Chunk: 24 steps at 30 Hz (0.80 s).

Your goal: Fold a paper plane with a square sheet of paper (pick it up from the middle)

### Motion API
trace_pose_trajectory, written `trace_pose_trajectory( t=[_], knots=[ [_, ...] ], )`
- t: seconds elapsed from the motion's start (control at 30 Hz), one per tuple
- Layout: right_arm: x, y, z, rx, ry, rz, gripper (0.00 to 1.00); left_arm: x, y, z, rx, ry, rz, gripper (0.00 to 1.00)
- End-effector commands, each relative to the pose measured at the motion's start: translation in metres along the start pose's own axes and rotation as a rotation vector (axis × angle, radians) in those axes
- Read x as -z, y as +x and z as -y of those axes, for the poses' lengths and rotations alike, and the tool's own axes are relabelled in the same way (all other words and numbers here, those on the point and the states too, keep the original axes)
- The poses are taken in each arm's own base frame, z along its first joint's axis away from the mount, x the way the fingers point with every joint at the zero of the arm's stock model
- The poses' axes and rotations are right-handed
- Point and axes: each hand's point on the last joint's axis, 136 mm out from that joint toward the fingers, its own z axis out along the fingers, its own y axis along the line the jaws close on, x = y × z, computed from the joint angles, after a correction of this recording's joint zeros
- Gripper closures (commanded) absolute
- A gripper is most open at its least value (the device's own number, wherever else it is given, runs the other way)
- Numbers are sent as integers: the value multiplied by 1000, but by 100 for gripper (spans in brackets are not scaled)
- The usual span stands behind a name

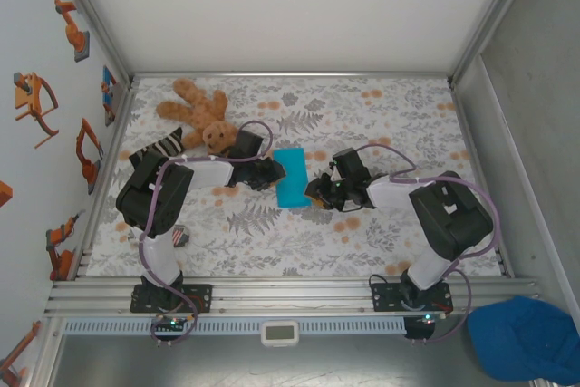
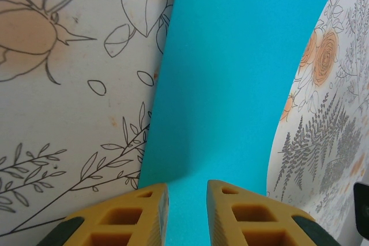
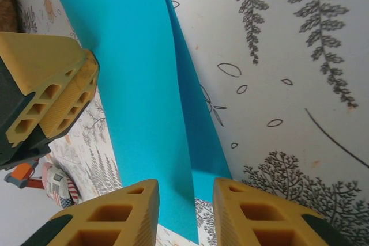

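Overhead, we list a table under a grey-leaf and orange-flower tablecloth (image 1: 362, 233), walled by white panels, with a metal rail (image 1: 290, 301) along the near edge. Robot stickers (image 1: 36, 101) dot the left wall. A brown teddy bear (image 1: 198, 113) lies at the far left of the cloth. A dark blue cap (image 1: 526, 342) sits off the table at the near right. The sheet of paper (image 1: 292, 177), cyan-blue, lies at the middle of the cloth as a narrow oblong, nearer than the bear. The left gripper (image 1: 272, 175) is at its left edge and the right gripper (image 1: 315, 191) at its near right corner. From above the paper reads as flat. The right wrist view adds a long crease with one layer standing up from it. That raised layer runs between the right gripper's parted yellow fingers (image 3: 115, 217), which leave a clear gap and are not clenched on it. The same view catches a finger (image 3: 57, 79) of the left gripper with its tip at the paper's far edge. The left wrist view gives the smooth top face of the paper passing under a narrow gap between that gripper's fingers. We cannot tell whether they press on it, but they are not pinching it.
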Motion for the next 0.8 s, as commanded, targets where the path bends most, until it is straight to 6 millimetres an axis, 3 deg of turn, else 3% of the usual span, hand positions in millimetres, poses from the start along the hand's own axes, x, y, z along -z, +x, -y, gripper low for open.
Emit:
trace_pose_trajectory(
  t=[0.0, 0.27, 0.4, 0.47, 0.63, 0.7, 0.77],
  knots=[
    [-2, 2, -11, -7, -56, -7, 72, -8, 12, -30, 26, -93, -42, 76],
    [-2, 0, -11, -17, -60, 3, 82, -5, 11, -27, 21, -88, -39, 76],
    [-1, 1, -8, -23, -49, 3, 98, -3, 9, -22, 16, -74, -36, 76],
    [0, 2, -6, -26, -36, 4, 100, 0, 7, -12, 5, -35, -38, 75],
    [6, 6, 6, -16, 30, 7, 100, 26, -9, 50, -93, 169, 0, 67],
    [8, 7, 8, -10, 44, 7, 100, 29, -12, 56, -128, 160, 1, 65],
    [9, 8, 9, -7, 55, 2, 100, 24, -13, 48, -130, 122, -4, 65]
  ],
)
